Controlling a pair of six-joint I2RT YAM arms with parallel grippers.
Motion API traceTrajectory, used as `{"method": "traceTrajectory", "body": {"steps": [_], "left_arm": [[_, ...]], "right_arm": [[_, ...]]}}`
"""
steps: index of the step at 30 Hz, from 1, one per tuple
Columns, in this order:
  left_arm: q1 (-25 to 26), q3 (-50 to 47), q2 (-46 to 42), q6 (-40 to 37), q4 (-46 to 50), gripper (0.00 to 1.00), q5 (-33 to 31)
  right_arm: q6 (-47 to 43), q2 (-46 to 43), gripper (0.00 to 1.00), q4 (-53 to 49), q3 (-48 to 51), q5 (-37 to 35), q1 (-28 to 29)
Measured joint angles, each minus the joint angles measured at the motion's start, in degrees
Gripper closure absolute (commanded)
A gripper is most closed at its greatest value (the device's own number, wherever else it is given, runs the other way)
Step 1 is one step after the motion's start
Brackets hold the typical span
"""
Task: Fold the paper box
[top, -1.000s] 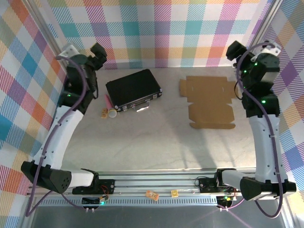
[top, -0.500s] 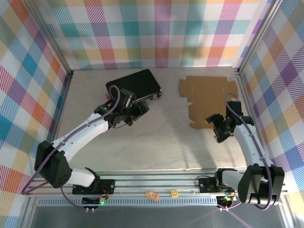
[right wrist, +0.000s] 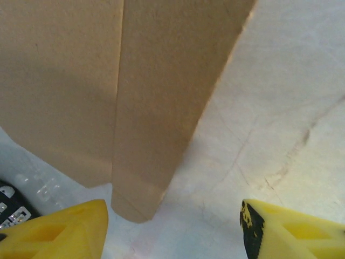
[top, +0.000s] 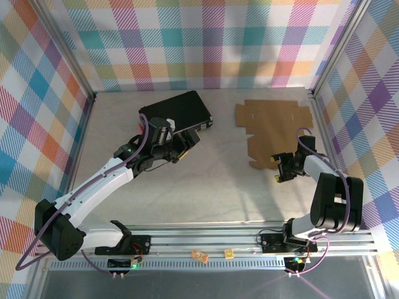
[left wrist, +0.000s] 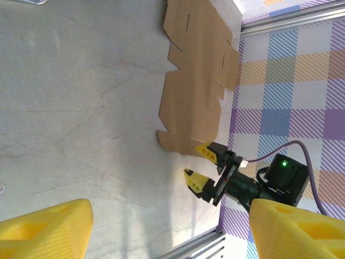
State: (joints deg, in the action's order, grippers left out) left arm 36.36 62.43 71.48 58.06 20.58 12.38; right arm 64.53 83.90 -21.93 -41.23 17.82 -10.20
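**Item 1: paper box (top: 274,132).** Brown die-cut sheet, flat and unfolded, at the far right of the worktop (top: 206,187). No flap is raised. From my left wrist, the paper box (left wrist: 197,91) lies close along the right-hand wall. From my right wrist, the paper box (right wrist: 108,81) shows a crease running lengthwise through its near end.

**Item 2: right end effector (top: 282,168).** Released, fingers spread, holding nothing. It sits low over the worktop just beside the sheet's near edge. I cannot tell whether it touches. My left camera catches the right end effector (left wrist: 200,166) at that same edge.

**Item 3: left end effector (top: 181,144).** Released and empty, by the near edge of the black case (top: 176,114), well apart from the sheet.

**Step in hand, as I judge it:** getting a first hold on the near flap; folding is not yet begun.

**Method:**
- Slip one right finger under the edge and keep the other above it.
- Clench only past the crease, then hinge the flap upward along that crease.
- Bring the left end effector across to pin the middle panel.

**Risk:** a light sheet on a smooth worktop may skate away instead of bending.
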Motion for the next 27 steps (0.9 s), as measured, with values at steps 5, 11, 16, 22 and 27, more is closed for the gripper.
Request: {"method": "traceTrajectory", "body": {"steps": [5,11,16,22,27], "left_arm": [[0.0,0.0,0.0,-0.4,0.0,0.24,0.5],[0.0,0.0,0.0,-0.4,0.0,0.24,0.7],[0.0,0.0,0.0,-0.5,0.0,0.25,0.7],[0.0,0.0,0.0,-0.5,0.0,0.26,0.6],[0.0,0.0,-0.2,-0.5,0.0,0.26,0.6]], "right_arm": [[1.3,3.4,0.45,3.0,-0.1,0.6,-0.1],[3.0,4.0,0.53,2.8,-0.2,1.3,-0.6],[4.1,5.0,0.71,1.5,-0.4,1.6,-1.0],[4.4,5.7,0.89,-0.3,-0.9,1.8,-1.4],[5.0,5.9,1.00,3.6,-1.3,0.8,-1.4]]}}
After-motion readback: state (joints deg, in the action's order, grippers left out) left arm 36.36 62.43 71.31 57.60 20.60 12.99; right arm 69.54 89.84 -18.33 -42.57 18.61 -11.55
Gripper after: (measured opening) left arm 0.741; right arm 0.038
